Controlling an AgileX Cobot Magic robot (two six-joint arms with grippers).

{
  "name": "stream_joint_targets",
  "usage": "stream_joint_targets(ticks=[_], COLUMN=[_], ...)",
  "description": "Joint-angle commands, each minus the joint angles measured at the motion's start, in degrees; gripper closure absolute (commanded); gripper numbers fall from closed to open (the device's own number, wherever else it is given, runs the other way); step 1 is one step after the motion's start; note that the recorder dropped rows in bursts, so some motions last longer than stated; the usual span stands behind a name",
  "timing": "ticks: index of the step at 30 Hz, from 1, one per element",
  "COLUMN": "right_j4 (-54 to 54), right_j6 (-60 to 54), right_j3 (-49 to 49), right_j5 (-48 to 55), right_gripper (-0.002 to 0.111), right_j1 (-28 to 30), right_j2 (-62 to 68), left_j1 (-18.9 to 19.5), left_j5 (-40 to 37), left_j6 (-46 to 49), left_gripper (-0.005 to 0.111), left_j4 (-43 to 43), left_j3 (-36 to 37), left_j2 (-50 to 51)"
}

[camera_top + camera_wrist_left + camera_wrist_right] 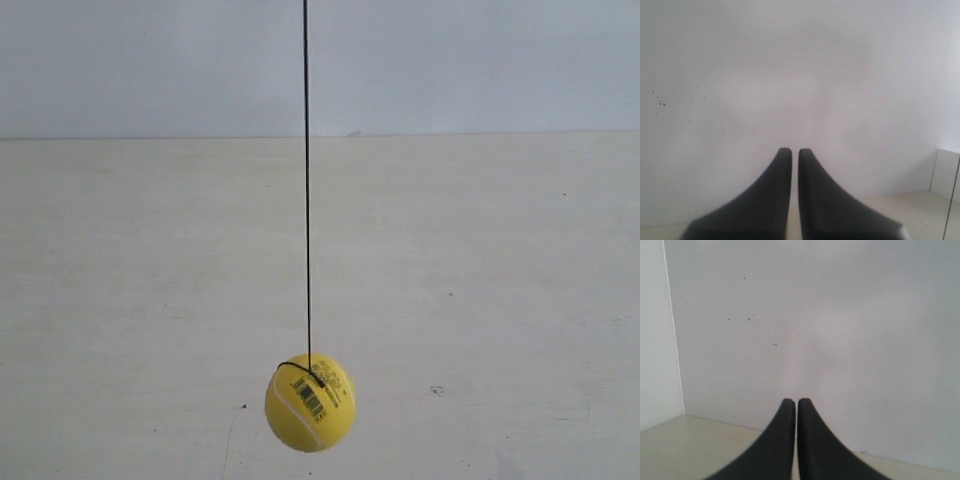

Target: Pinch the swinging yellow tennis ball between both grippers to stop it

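Observation:
The yellow tennis ball [310, 403], with a white seam and a barcode sticker, hangs on a thin black string [307, 190] low in the exterior view, just above the pale table. Neither arm shows in that view. In the left wrist view my left gripper [791, 151] is shut, its black wedge fingers nearly touching with nothing between them, facing a blank white wall. In the right wrist view my right gripper [791, 401] is likewise shut and empty, facing a white wall. The ball is out of view in both wrist views.
A pale tabletop [480, 280] stretches back to a light wall [480, 60]. A white panel edge [945, 175] stands at one side of the left wrist view. A wall corner [672, 340] runs down the right wrist view.

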State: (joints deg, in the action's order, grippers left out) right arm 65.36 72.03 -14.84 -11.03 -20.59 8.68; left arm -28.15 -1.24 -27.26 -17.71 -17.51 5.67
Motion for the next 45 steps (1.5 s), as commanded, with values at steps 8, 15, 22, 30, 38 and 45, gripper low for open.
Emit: stream_joint_targets(ticks=[8,15,22,30,38,45], right_j4=[-0.36,-0.36,-0.36,-0.36,-0.36,-0.36], right_j6=[-0.11,-0.11,-0.11,-0.11,-0.11,-0.11], right_j3=[0.12,0.12,0.12,0.12,0.12,0.12], right_j5=[-0.55,-0.55,-0.55,-0.55,-0.55,-0.55], right_gripper=[0.108,0.108,0.108,0.108,0.108,0.108], right_j1=[0.04,0.04,0.04,0.04,0.04,0.04], right_j2=[-0.23,-0.23,-0.23,-0.23,-0.23,-0.23], left_j1=[17.72,28.69,31.86,31.92,31.92,31.92], left_j5=[-3.44,-11.77,-16.11,-9.7,-4.81,-5.2], left_j6=[10.83,12.58,19.36,19.8,21.18,23.04], left_gripper=[0.102,0.102,0.102,0.102,0.102,0.102], left_j4=[22.13,25.66,26.9,26.9,19.18,19.18], left_j3=[0.27,0.27,1.28,11.1,17.51,17.51], left_j2=[-5.67,-5.67,-5.67,-5.67,-5.67,-5.67])
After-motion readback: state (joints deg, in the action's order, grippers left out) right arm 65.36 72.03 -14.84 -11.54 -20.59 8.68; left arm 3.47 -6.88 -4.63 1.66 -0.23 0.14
